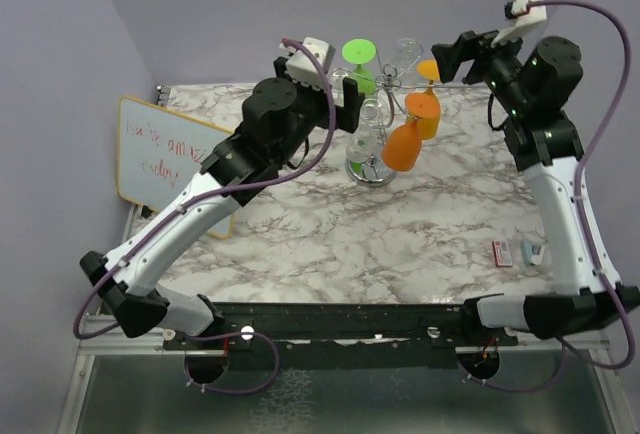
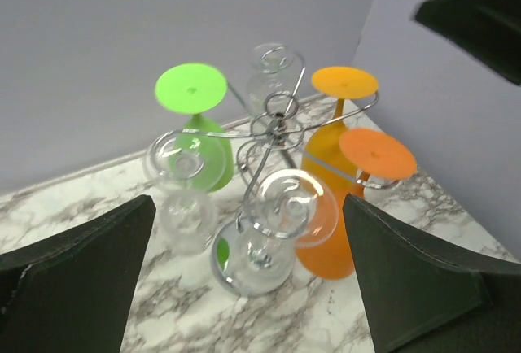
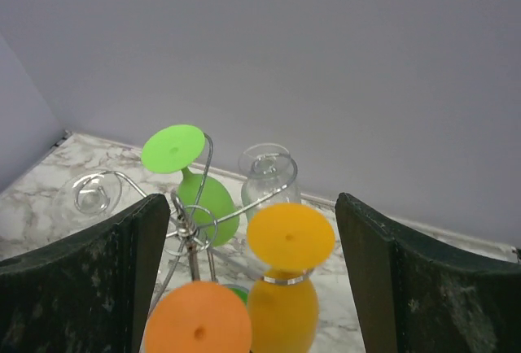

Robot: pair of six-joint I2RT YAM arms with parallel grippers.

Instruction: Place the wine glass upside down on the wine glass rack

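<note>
The chrome wire rack (image 1: 385,94) stands at the back middle of the marble table. Several glasses hang upside down on its arms: a green one (image 1: 358,54), a yellow one (image 1: 428,70), an orange one (image 1: 405,144) and clear ones (image 1: 368,114). My left gripper (image 1: 350,104) is open and empty just left of the rack. In its wrist view, the rack (image 2: 277,121) and a clear glass (image 2: 289,202) lie between its fingers (image 2: 73,280). My right gripper (image 1: 452,54) is open and empty, high and to the right of the rack. Its wrist view looks down on the yellow glass (image 3: 291,235) and the green one (image 3: 172,148).
A small whiteboard (image 1: 165,154) leans at the table's left edge. A few small flat items (image 1: 520,252) lie near the front right. Purple walls close the back and sides. The rack's mirrored base (image 1: 372,176) rests on the marble.
</note>
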